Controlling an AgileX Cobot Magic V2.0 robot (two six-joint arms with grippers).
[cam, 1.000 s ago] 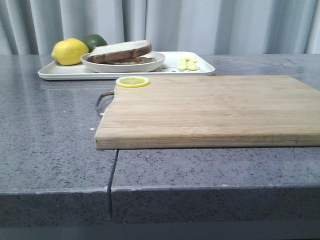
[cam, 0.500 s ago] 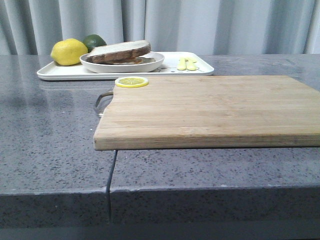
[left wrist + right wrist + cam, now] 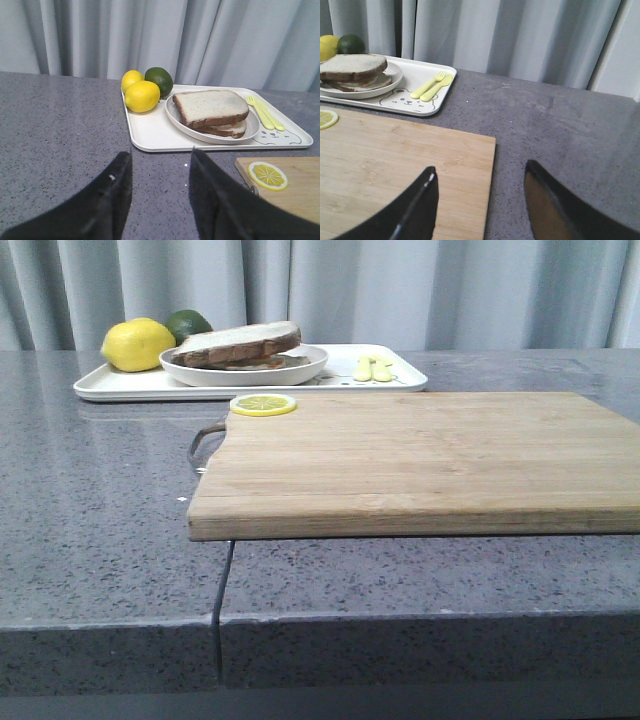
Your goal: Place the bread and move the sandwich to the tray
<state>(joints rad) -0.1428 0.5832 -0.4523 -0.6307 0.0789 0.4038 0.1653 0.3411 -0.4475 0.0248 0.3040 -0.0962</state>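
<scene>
white tray (image 3: 150, 135) bears a bear line drawing, no readable writing; the sandwich (image 3: 212, 111) sits plated on it. both arms hover low over the grey surface (image 3: 100, 490), left fingers (image 3: 112, 200) and right fingers (image 3: 417, 205) spread, holding nothing.

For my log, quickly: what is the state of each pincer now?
Left pincer: open, holding nothing.
Right pincer: open, holding nothing.

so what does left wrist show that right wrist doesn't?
Only left wrist: the left hand, open over the counter, and a second lemon behind the front one. Only right wrist: the right hand, open at the wooden board's right edge, and the tray's bear drawing. Both: the sandwich on its plate, yellow cutlery, lemon slice.
</scene>
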